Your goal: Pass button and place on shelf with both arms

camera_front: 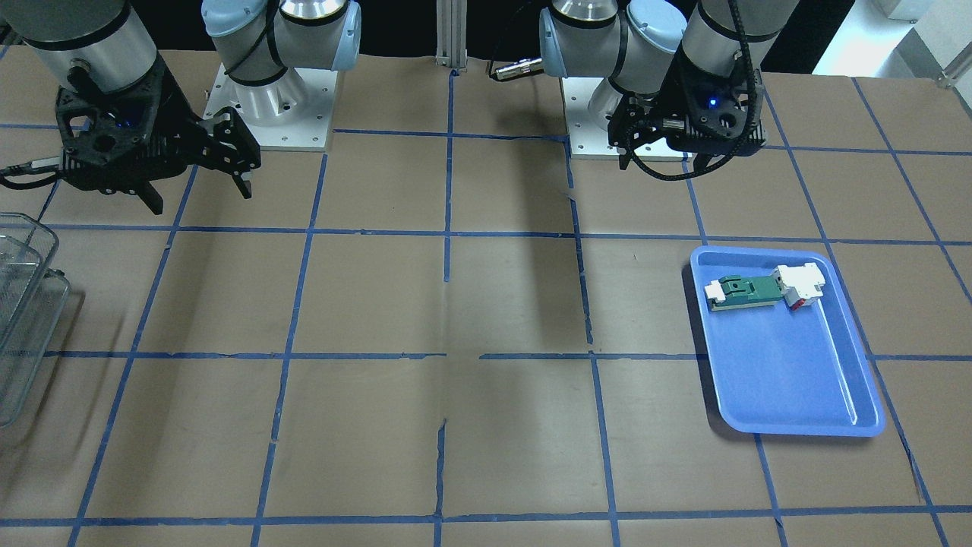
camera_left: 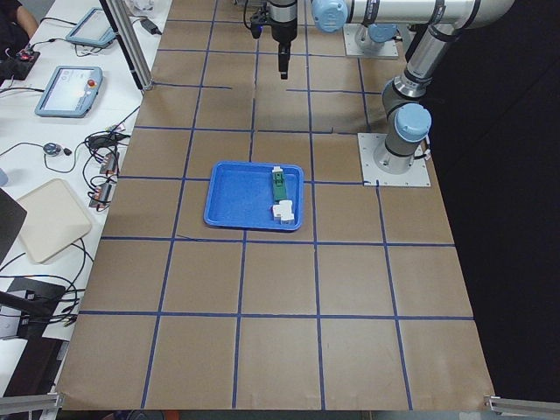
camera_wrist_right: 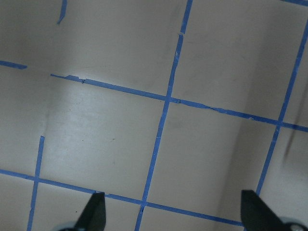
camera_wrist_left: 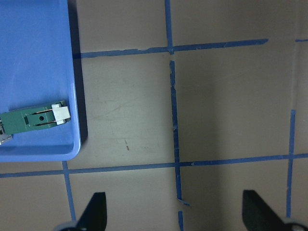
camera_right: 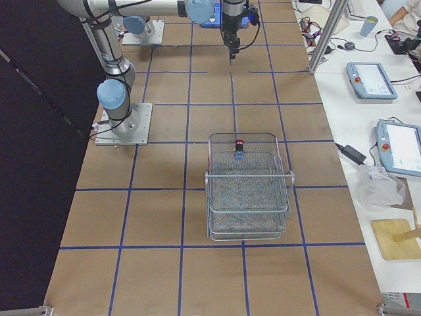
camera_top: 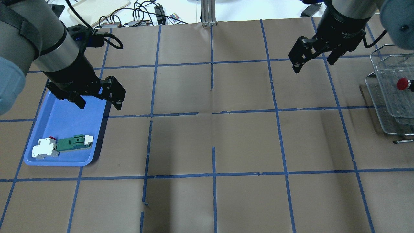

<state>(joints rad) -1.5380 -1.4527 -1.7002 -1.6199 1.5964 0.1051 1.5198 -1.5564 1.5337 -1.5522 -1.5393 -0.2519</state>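
The brown paper surface [camera_top: 226, 145], taped into a grid of blue squares, fills every view you have. The left arm [camera_top: 48, 42] comes in over the end that carries the tray. The right arm [camera_top: 346, 16] reaches out over the opposite end, near the rack.

The wire-mesh shelf [camera_right: 247, 207] stands on the surface at the robot's right end, its tiers stepped one above the other. The blue tray [camera_top: 64, 119] lies flat at the left end, well apart from the shelf.

You see the left end effector [camera_top: 101, 106] hanging above bare paper beside the tray's inner edge with its fingers spread wide and nothing between them. The right end effector [camera_top: 313, 65] hovers over bare paper between the table's middle and the shelf. It touches neither, and its fingers are likewise spread and empty.

In the tray, the green-and-white part [camera_top: 73, 143] lies flat, its end touching the white blocky part [camera_top: 44, 149] with the red tab. Both sit at the tray's end nearer the robot.

The button [camera_top: 402, 83] lies on its side on the shelf's top tier, close to the rim that faces the table's middle. Its red cap points that way and its bluish block is behind it.
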